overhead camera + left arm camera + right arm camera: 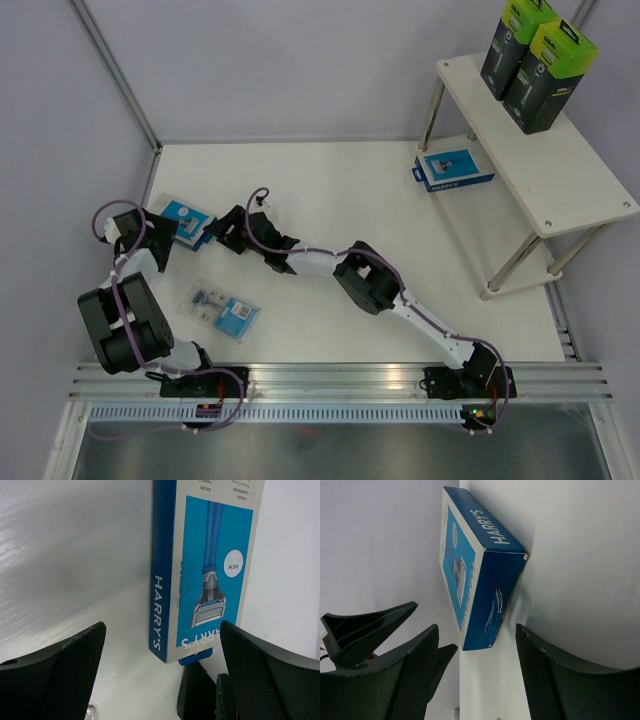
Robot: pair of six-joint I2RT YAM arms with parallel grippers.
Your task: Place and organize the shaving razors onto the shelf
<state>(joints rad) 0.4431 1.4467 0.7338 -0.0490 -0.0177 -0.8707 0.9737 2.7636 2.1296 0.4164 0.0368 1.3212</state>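
Note:
A flat blue-and-white razor box [186, 221] lies on the table at the left. My left gripper [162, 233] is open at its left end, and my right gripper [221, 232] is open at its right end. In the left wrist view the box [205, 570] lies just ahead of the open gripper [162, 672]. In the right wrist view the box's end [480, 580] lies just ahead of the open gripper [475, 680]. The clear blister pack [225, 311] lies nearer the front. Two black boxes with green tops [535, 60] stand on the shelf's top board [570, 170]. A second blue box [455, 170] lies low at the shelf's left side.
Grey walls close the table at the left and back. The shelf's metal legs [512, 264] stand at the right. A metal rail [340, 375] runs along the near edge by the arm bases. The other gripper's dark finger shows in each wrist view [197, 695].

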